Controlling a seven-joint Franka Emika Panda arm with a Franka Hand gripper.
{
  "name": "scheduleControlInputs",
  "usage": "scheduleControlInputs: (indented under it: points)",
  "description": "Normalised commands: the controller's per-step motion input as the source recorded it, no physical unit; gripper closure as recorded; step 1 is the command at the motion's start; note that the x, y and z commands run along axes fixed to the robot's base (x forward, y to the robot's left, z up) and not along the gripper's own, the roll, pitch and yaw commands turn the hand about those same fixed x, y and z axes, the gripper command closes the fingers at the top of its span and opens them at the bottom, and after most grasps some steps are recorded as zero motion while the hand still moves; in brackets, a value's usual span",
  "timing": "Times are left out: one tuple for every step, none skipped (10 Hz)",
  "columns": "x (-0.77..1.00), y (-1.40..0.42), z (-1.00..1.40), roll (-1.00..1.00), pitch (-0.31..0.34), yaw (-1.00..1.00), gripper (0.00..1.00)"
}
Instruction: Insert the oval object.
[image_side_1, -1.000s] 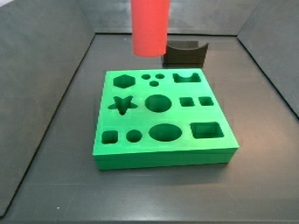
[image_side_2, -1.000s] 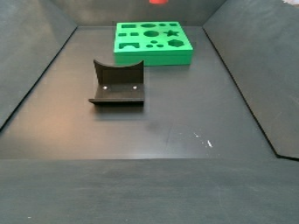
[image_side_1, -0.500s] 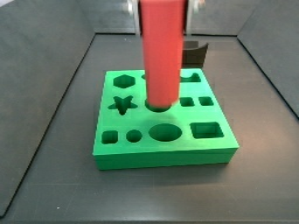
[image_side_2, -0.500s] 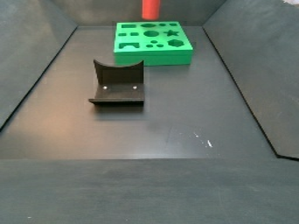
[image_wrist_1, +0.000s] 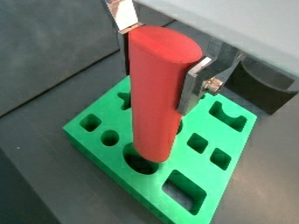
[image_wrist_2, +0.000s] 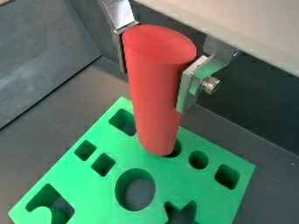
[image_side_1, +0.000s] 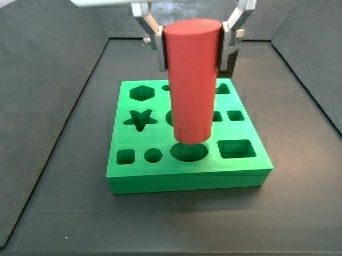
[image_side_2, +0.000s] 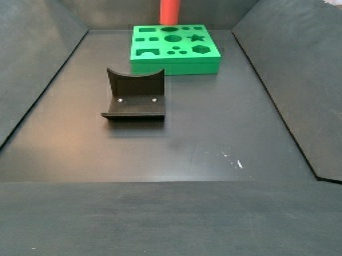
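The oval object, a tall smooth red peg (image_side_1: 190, 80), stands upright between the fingers of my gripper (image_side_1: 191, 45), which is shut on its upper part. Both wrist views show the peg (image_wrist_1: 158, 96) (image_wrist_2: 158, 87) clamped by silver fingers (image_wrist_1: 197, 83) (image_wrist_2: 193, 79). Its lower end is at the oval hole (image_side_1: 190, 153) in the front middle of the green block (image_side_1: 201, 176). I cannot tell whether it has entered. In a side view only the peg's lower part (image_side_2: 170, 10) shows above the block (image_side_2: 174, 62).
The green block (image_wrist_1: 100, 127) has several other shaped holes, among them a star (image_side_1: 139, 121) and a square (image_side_1: 235, 150). The dark fixture (image_side_2: 134, 97) stands on the black floor away from the block. Grey walls enclose the floor.
The gripper has carried the peg from high at the back, down and forward across the block, from the round middle hole to the front oval hole.
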Motion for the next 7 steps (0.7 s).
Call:
scheduleControlInputs:
  points:
    - [0.0, -0.5, -0.06, 0.42, 0.024, 0.0, 1.0]
    - [0.04, -0.45, -0.25, 0.33, 0.036, 0.0, 1.0]
    - [0.06, -0.41, -0.3, 0.17, 0.009, 0.0, 1.0]
    - [0.06, -0.32, -0.22, 0.1, 0.0, 0.0, 1.0]
    - [0.09, -0.02, -0.23, 0.09, 0.007, 0.0, 1.0]
    - [0.01, 0.02, -0.25, 0.08, 0.0, 0.0, 1.0]
    - [0.0, 0.1, -0.21, 0.06, 0.0, 0.0, 1.0]
